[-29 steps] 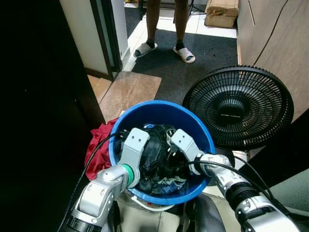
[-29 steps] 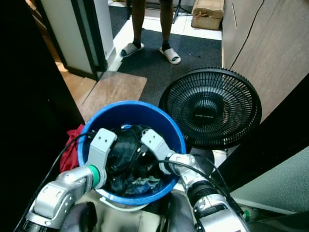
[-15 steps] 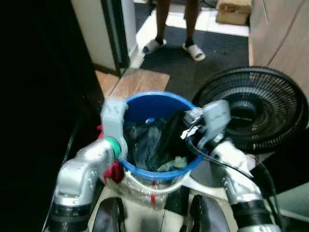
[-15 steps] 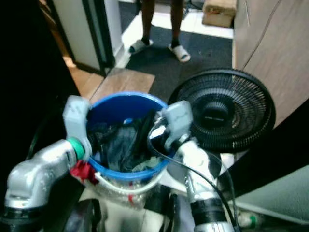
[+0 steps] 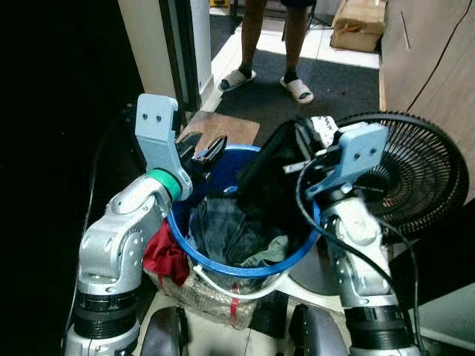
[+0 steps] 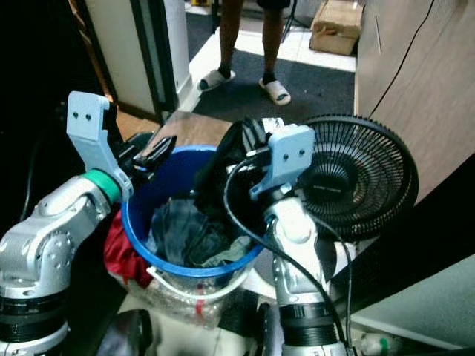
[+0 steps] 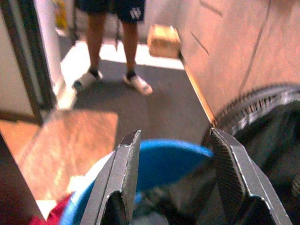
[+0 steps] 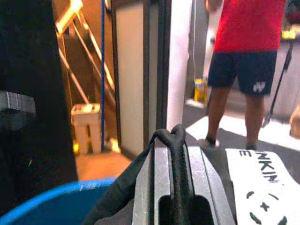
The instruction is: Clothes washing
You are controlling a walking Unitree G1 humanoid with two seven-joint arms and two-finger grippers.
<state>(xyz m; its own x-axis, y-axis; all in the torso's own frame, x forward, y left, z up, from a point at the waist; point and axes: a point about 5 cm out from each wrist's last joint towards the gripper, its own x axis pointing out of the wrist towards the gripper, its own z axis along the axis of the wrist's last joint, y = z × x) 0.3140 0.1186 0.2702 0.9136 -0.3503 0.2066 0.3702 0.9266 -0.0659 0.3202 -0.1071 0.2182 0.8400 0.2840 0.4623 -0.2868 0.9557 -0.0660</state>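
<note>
The right tool (image 5: 308, 141) is clamped on a black garment (image 5: 269, 178) lifted half out of the blue bucket (image 5: 223, 261), the left tool (image 5: 202, 152) gapes empty above its rim, so next comes carrying it clear.

The floor (image 5: 338, 89) carries a dark mat (image 5: 282, 104), a black fan (image 5: 423, 182) at right, and a cardboard box (image 5: 360, 22) at upper right.
</note>
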